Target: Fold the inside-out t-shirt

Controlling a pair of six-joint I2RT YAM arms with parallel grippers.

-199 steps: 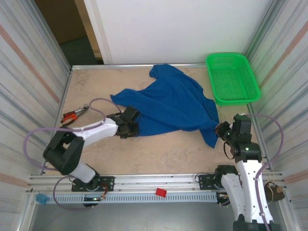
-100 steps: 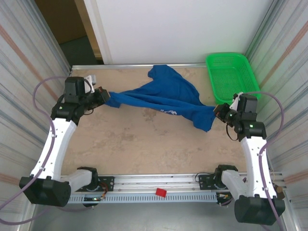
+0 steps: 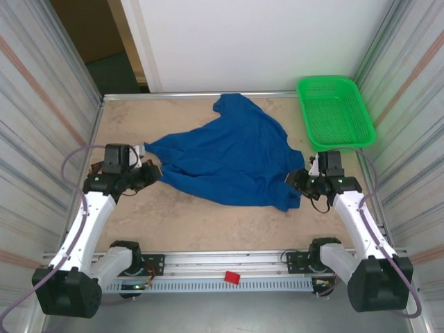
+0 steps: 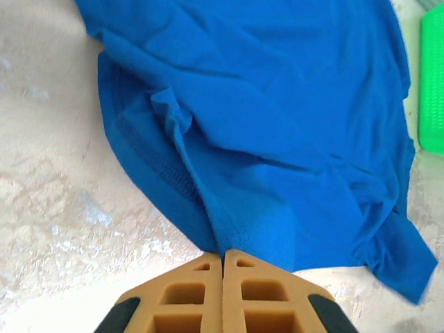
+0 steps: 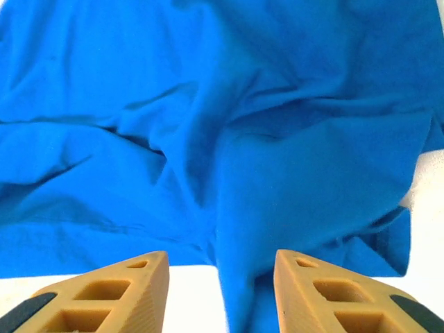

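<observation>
Where t-shirt (image 3: 229, 159) hung taut, now spread on table (image 3: 208, 225); right hand (image 5: 220, 262) opened.

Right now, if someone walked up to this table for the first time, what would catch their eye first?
The blue t-shirt, spread crumpled across the middle of the table, stands out first. The left gripper is pinched shut on its edge at the left, while the right gripper stands open at its right corner. A green basket sits in the far right corner.
</observation>
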